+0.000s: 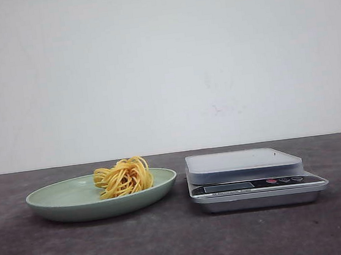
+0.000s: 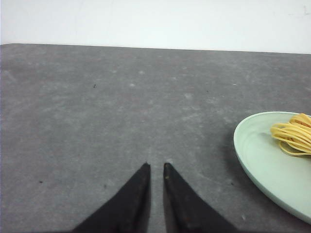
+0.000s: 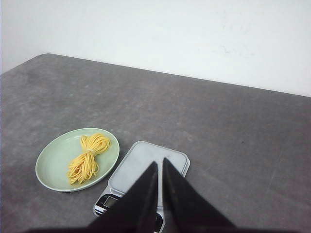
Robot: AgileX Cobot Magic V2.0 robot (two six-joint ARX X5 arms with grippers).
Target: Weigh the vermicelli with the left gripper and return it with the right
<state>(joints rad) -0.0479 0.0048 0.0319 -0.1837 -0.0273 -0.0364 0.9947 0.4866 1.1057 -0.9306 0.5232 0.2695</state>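
The vermicelli (image 1: 124,177), a small nest of yellow-orange strands, lies on the right part of a pale green plate (image 1: 56,205) at the left of the table. A silver digital scale (image 1: 242,163) stands just right of the plate, its platform bare. Neither gripper shows in the front view. In the left wrist view my left gripper (image 2: 156,166) is shut and empty over bare table, with the plate (image 2: 262,160) and vermicelli (image 2: 294,136) off to one side. In the right wrist view my right gripper (image 3: 160,161) is shut and empty, high above the scale (image 3: 141,167); the vermicelli (image 3: 87,158) lies on the plate (image 3: 53,162).
The dark grey tabletop (image 1: 171,244) runs back to a white wall (image 1: 163,67). The scale's display and buttons (image 1: 228,187) face the front. Plate and scale stand almost touching.
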